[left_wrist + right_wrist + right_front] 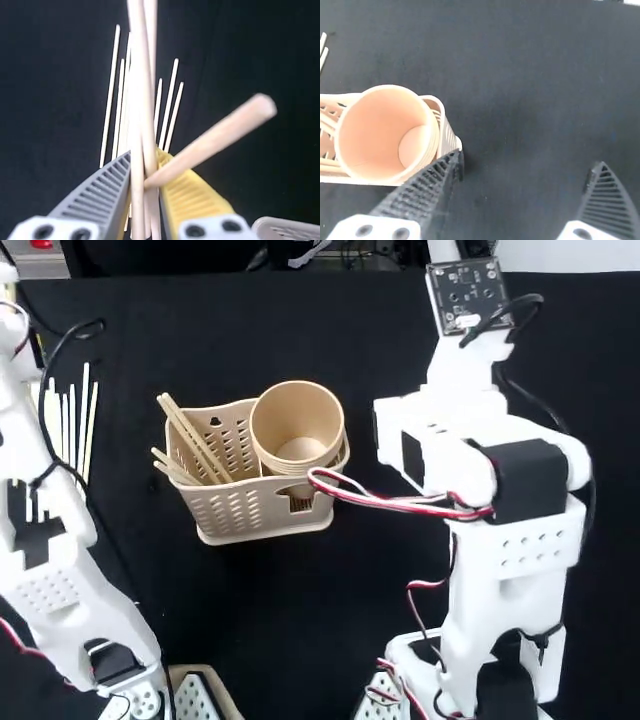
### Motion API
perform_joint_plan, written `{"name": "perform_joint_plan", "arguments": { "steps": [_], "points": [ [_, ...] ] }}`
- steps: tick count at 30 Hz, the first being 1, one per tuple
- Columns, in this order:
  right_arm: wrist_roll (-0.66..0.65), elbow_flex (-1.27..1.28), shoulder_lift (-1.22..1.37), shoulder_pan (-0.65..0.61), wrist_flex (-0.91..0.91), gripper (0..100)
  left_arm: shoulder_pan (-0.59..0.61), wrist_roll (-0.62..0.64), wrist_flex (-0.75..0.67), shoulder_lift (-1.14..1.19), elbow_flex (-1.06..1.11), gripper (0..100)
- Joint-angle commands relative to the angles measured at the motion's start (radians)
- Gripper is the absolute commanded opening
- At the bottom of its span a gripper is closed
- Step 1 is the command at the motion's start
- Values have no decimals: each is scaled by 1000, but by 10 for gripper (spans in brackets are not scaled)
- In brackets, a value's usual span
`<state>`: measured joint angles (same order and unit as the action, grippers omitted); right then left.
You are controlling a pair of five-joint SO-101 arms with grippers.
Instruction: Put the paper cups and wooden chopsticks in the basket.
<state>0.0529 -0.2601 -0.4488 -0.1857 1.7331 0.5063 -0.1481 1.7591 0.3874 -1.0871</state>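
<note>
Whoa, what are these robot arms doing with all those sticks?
They are tidying up. The left claw is shut on a few pale wooden chopsticks, one sticking out crooked, above more loose chopsticks lying on the black table. The cream plastic basket already holds other chopsticks and the stacked tan paper cups. The right claw hangs open beside the basket, holding nothing.

- Held chopsticks: blurred just past the left gripper. Far ends, except the crooked one's, are cut off at the picture's edge and near ends are hidden between its fingers. Count unclear.
- Loose chopsticks: beyond the same gripper, near ends hidden behind the held ones.
- Basket: the corner nearest the right gripper is hidden behind one finger, and the far side is cut off.
- Cups: nested, lower parts hidden by the basket wall. Number cannot be told.
</note>
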Motion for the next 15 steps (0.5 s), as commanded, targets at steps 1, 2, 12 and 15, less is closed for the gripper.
{"name": "perform_joint_plan", "arguments": {
  "steps": [1, 2, 12, 15],
  "points": [
    [-9, 15, -30, 12, 29, 382, -16, 46, -2, -80, -10, 30],
    [-9, 16, -30, 12, 29, 382, -16, 60, -3, -77, -10, 30],
    [-9, 16, -30, 12, 29, 382, -27, 195, -26, -84, -64, 30],
    [-9, 16, -30, 12, 31, 382, -24, 204, -20, -74, -168, 29]
  ]
}}
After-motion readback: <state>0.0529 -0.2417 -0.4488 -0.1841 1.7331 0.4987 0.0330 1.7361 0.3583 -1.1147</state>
